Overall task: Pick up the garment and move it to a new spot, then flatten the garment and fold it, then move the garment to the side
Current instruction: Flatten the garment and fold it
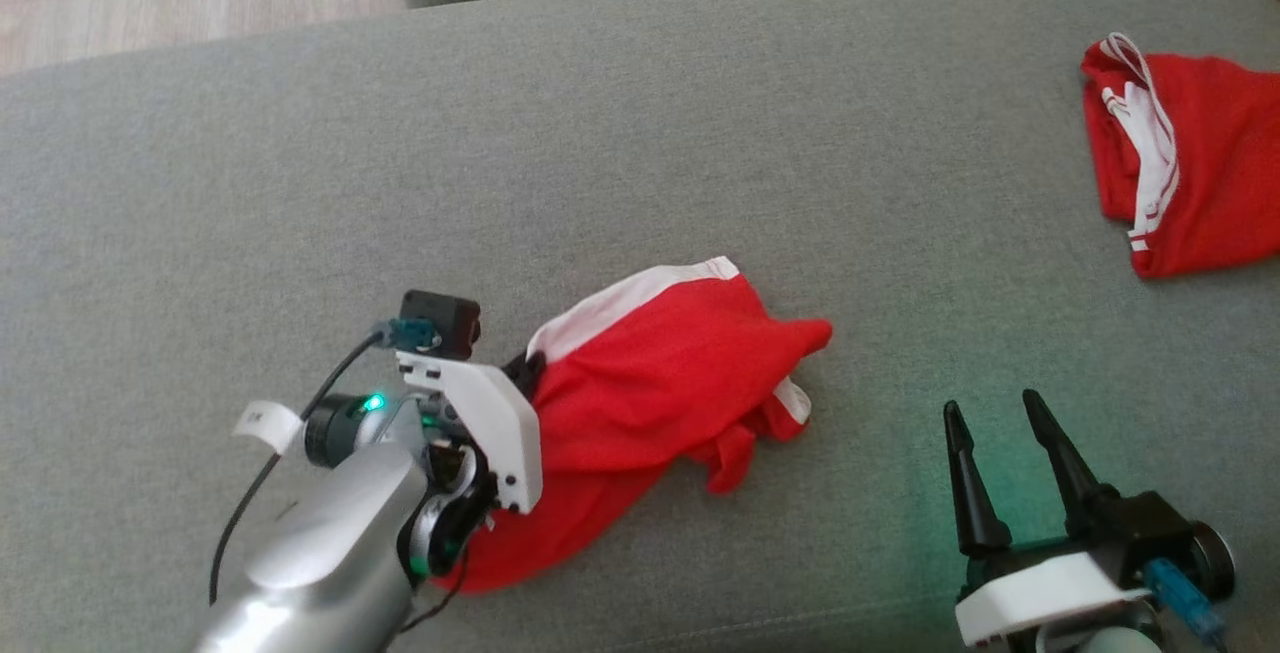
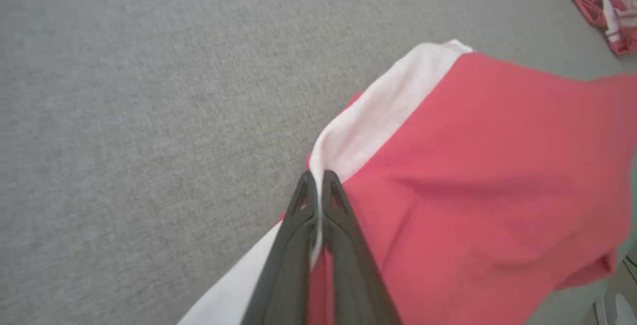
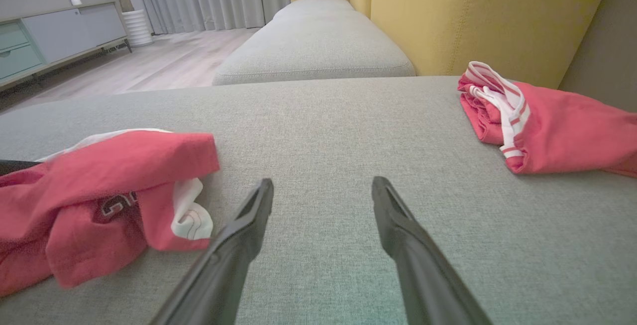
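Nearest: left gripper (image 2: 318, 178), over the near-left part of the grey cushion (image 1: 600, 133). Fingers pressed together on the garment (image 1: 650, 383), pinching its edge right where the white band (image 2: 378, 111) meets the red; a sliver of cloth shows between them.

Garment sits crumpled around the cushion's near-middle, mostly resting on it, one end bunched up under the wrist.

Right gripper (image 1: 990, 403) hovers over the cushion's near-right part, fingers spread, holding nothing and well clear of the cloth.

Second red garment (image 1: 1200, 173) is piled at the cushion's far-right edge.

Reads as the pick-up step: grip made, move not done.

Risks:
- Single pinch on a thin hem. Any snag against the cushion fabric during the lift and the cloth could slip out.
- One-point lift means it hangs as a twisted bundle, which makes flattening harder later.
- Low lift drags the tail across the cushion and rolls it further.
- Dropping it toward the cushion's far right puts it beside the other red piece, so they're easy to mix up or overlap.
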Controlling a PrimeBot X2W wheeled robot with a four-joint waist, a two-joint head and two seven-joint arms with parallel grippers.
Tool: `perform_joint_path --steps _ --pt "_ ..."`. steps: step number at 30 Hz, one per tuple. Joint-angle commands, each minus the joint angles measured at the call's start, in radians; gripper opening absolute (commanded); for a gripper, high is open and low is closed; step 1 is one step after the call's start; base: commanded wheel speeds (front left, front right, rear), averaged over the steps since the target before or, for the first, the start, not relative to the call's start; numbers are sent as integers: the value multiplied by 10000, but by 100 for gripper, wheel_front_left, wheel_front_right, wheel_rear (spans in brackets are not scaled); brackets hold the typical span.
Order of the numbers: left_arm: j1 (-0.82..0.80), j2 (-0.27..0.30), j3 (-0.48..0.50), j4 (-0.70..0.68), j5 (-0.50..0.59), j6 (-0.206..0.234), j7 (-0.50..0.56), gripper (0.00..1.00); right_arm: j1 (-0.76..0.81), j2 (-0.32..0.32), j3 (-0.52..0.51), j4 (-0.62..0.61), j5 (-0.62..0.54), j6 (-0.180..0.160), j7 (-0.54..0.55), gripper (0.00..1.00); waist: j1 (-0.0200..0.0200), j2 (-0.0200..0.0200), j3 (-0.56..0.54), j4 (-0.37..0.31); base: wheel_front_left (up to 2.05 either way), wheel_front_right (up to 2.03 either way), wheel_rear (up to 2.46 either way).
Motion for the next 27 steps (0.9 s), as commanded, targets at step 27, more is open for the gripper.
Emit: perform_joint_path --steps 27 --pt "-1840 -132 314 1451 1575 524 -3038 0 -282 -60 183 -62 429 71 -111 100 0 0 -272 -915 0 0 0"
